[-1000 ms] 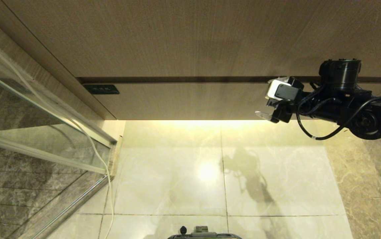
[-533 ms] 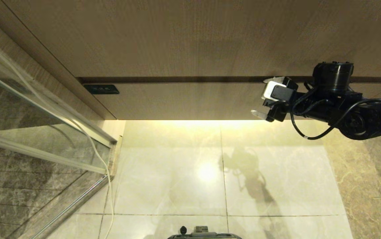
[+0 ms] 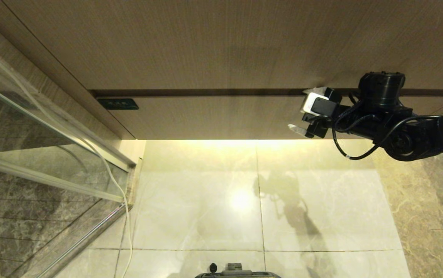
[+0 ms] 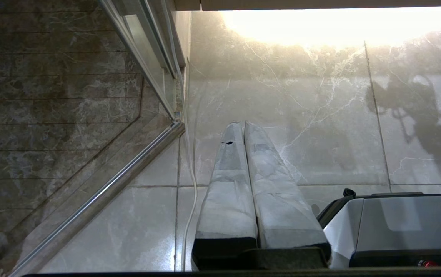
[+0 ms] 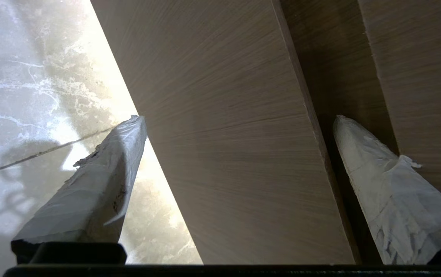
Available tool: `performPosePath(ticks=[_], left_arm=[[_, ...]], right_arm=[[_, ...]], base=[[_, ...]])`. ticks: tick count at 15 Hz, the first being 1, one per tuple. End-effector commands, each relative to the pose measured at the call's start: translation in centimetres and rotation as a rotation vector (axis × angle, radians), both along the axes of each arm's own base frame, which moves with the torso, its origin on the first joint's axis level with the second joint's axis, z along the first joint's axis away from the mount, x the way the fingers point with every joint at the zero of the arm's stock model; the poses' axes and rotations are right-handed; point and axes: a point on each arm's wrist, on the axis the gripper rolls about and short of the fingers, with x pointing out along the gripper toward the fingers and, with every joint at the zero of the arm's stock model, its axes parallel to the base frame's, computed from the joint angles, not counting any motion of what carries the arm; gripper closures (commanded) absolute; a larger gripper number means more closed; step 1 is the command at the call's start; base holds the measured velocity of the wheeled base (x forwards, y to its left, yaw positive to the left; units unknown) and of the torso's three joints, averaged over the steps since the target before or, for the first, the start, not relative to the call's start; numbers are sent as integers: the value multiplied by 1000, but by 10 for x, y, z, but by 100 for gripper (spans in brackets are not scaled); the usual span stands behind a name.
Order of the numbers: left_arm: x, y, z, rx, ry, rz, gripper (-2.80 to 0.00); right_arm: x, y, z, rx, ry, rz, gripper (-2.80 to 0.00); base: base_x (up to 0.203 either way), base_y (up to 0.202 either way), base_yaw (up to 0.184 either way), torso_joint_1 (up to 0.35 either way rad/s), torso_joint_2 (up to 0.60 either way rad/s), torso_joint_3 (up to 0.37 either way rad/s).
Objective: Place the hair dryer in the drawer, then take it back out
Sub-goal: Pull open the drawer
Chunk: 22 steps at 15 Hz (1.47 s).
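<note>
Marble floor (image 3: 206, 200) lies below the shut drawer (image 3: 213, 117). Right gripper (image 3: 302, 112) straddles its front, jaws spread, empty. No hair dryer visible; everything remains.

A white cord (image 3: 126, 216) trails over the marble floor (image 3: 206, 216).

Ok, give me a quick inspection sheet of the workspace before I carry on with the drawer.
Surface: glossy pale marble floor tiles, glare under the cabinet.
Job's things: light wood-grain drawer front closed; hair dryer nothing seen.
Clutter: nothing seen.
Grippers: right gripper open, fingers straddling the drawer front, one tip at the dark gap above it; left gripper shut, parked over the floor.
Cables: thin white cord trailing along the glass panel; black cable looping off the right arm.
Surroundings: glass shower panel at left, taller wood panel above, small dark plate.
</note>
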Motion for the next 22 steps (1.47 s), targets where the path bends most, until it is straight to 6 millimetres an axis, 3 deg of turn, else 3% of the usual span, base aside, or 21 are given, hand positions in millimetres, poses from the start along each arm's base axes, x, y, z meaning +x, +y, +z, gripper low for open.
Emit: performPosePath(ticks=[1,7,12,16,22], left_arm=[[0,0,0,0,0,-1,0],[0,0,0,0,0,0,0],[0,0,0,0,0,1,0],[0,0,0,0,0,1,0],[0,0,0,0,0,-1,0]], right_arm=[[5,1,-7,-8,7,-1,-280],[13,1,-33,-35,134,-9,-280],[9,-6,-40,-49,225,-30,-280],[-10,-17,-38,-67,363,-53,-280],[-40,-23,-33,-78,388,-72,-280]], base=[[0,0,0,0,0,0],[0,0,0,0,0,0],[0,0,0,0,0,0],[0,0,0,0,0,0],[0,0,0,0,0,0]])
